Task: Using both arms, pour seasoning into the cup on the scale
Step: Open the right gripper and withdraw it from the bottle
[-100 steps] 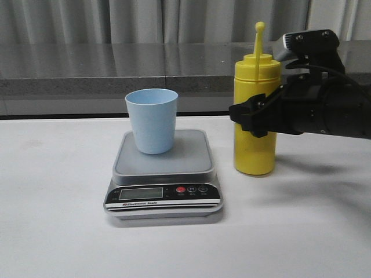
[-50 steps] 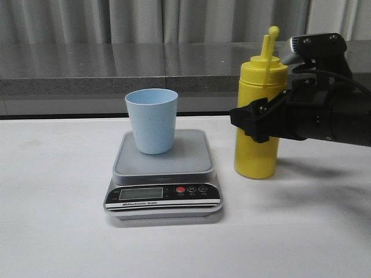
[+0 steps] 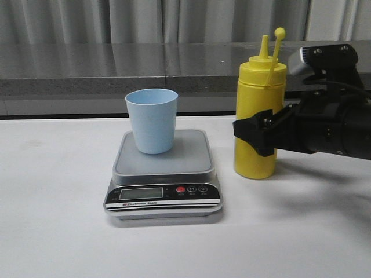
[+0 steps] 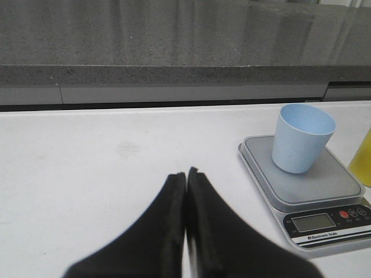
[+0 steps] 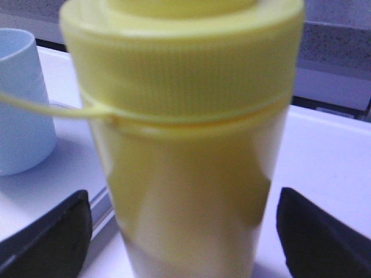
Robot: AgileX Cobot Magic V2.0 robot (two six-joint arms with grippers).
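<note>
Right gripper (image 5: 185, 231) fingers (image 5: 49, 234) spread wide, one on each side of the yellow seasoning bottle (image 3: 258, 116), gaps showing both sides in the right wrist view, so it brackets the bottle and does not grip it. Bottle sits straight ahead between the fingers, at lower-body height. Right arm is the nearer one by far. Bottle stands upright on the white surface (image 3: 58, 231), long axis vertical, nozzle up, tethered ball-tipped cap (image 3: 279, 32) off and standing beside the nozzle. It is just right of the scale (image 3: 164, 174), apart from it. Light blue cup (image 3: 152, 120) upright on the scale platform, mouth up, left of the bottle. Left gripper (image 4: 186, 220) fingers pressed together, holding nothing, well left of the scale. Likely next: draw open right gripper back from bottle.
</note>
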